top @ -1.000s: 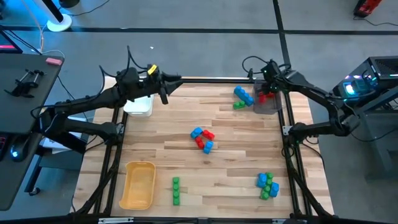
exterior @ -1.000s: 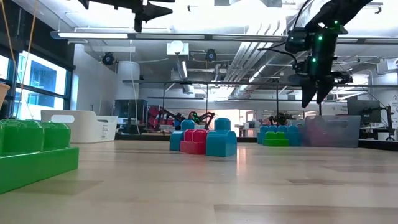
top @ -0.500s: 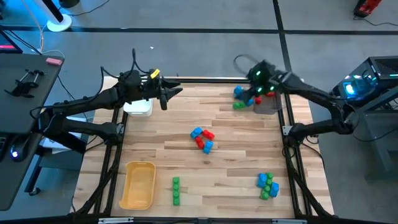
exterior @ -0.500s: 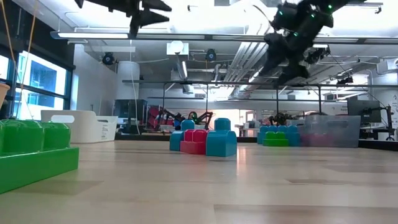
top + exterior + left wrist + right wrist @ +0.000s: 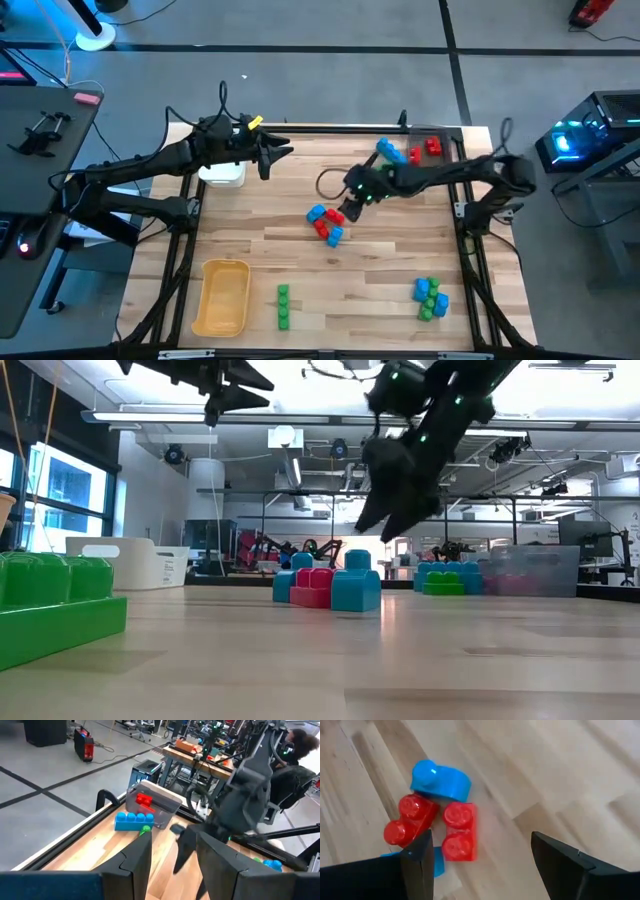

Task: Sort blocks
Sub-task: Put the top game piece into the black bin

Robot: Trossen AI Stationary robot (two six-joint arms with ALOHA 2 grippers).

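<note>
In the middle of the table lies a cluster of red and blue blocks point(image 5: 325, 222), resting on the wood; the right wrist view shows two red blocks point(image 5: 459, 837) and two blue ones point(image 5: 441, 779). My right gripper point(image 5: 343, 210) hangs open just above and to the far right of this cluster point(image 5: 325, 588), touching nothing; the blocks lie mostly by its left finger in its wrist view point(image 5: 485, 865). My left gripper point(image 5: 278, 152) is open, raised over the far left part of the table near the white tray point(image 5: 222, 172). Red blocks point(image 5: 432, 148) lie in the grey tray point(image 5: 443, 165).
A blue block point(image 5: 390, 152) and a green one point(image 5: 384, 169) lie beside the grey tray. A blue and green pile point(image 5: 430, 298) sits near the right front corner, green blocks point(image 5: 283, 305) and the yellow tray point(image 5: 222, 297) along the near edge. Bare wood lies between.
My right gripper has swung from above the grey tray at the far right corner toward the table's middle and has come down over the central red and blue cluster. My left gripper has come down a little. No block has moved.
</note>
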